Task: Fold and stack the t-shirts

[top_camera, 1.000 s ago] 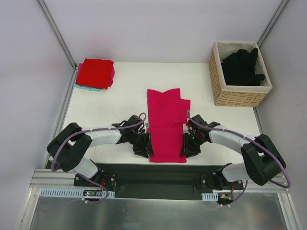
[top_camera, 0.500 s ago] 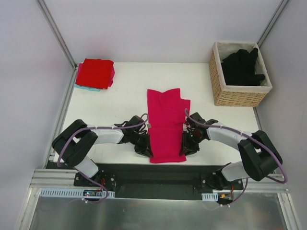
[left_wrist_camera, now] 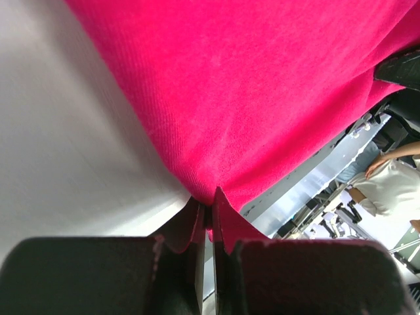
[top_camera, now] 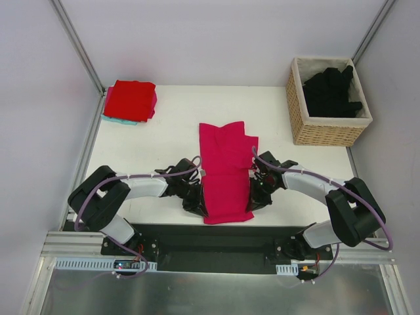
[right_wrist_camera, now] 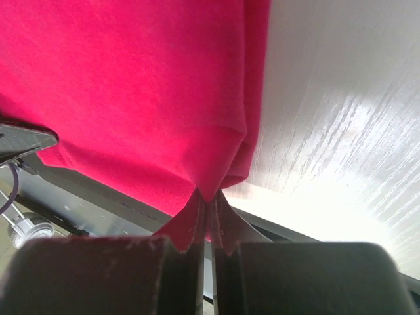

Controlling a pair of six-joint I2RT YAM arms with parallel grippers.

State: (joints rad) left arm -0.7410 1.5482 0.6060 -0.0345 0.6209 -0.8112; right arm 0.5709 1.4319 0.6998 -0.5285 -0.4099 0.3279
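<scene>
pinching the magenta t-shirt (top_camera: 226,172), flat at the middle of the counter (top_camera: 157,134), we have the left end effector (left_wrist_camera: 209,199) and right end effector (right_wrist_camera: 209,195) clamped on thin bites of its near side edges. lifting unevenly could slip one bite and skew the fold.

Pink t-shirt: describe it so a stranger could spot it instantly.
On the white table, look at the middle of the near edge. The magenta-pink t-shirt lies there as a long strip, pinched by the left gripper and right gripper, unlike the red stack far left.
</scene>
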